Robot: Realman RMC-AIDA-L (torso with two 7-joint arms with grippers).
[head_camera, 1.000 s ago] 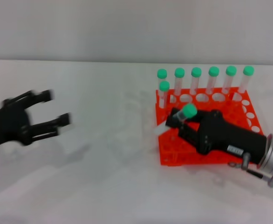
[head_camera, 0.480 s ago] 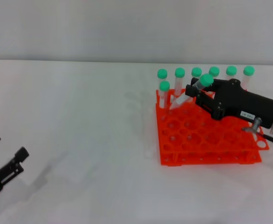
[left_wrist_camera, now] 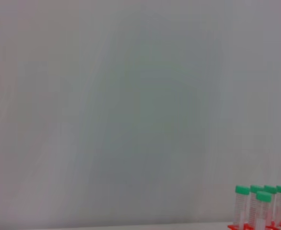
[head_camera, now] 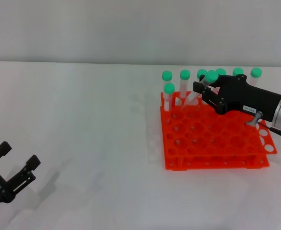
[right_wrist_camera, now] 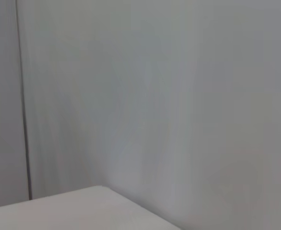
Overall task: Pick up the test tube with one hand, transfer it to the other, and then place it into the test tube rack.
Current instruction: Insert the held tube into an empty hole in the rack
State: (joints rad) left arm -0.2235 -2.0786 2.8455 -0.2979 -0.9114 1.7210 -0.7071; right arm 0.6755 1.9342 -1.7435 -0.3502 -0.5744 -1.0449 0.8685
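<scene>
In the head view, the right gripper [head_camera: 206, 89] reaches over the far part of the orange test tube rack [head_camera: 212, 143], its black body bearing a small white label and its silver wrist at the right edge. Its fingers are closed on the test tube [head_camera: 204, 85], which is tilted, the green cap up near the gripper and the clear body slanting down toward the rack's back rows; whether its tip has entered a hole cannot be told. Seven other green-capped tubes [head_camera: 185, 86] stand upright in the rack: six along the far row, partly hidden behind the gripper, and one just in front at the far left corner. The rack rests on the white table [head_camera: 83, 124]. The left gripper [head_camera: 17, 162] sits low at the near left corner, well apart from the rack, its two fingers spread and holding nothing.

The left wrist view shows a pale wall, with a few capped tubes [left_wrist_camera: 256, 207] and a sliver of orange rack in one corner.

The right wrist view shows only wall and a piece of the table [right_wrist_camera: 83, 211].
</scene>
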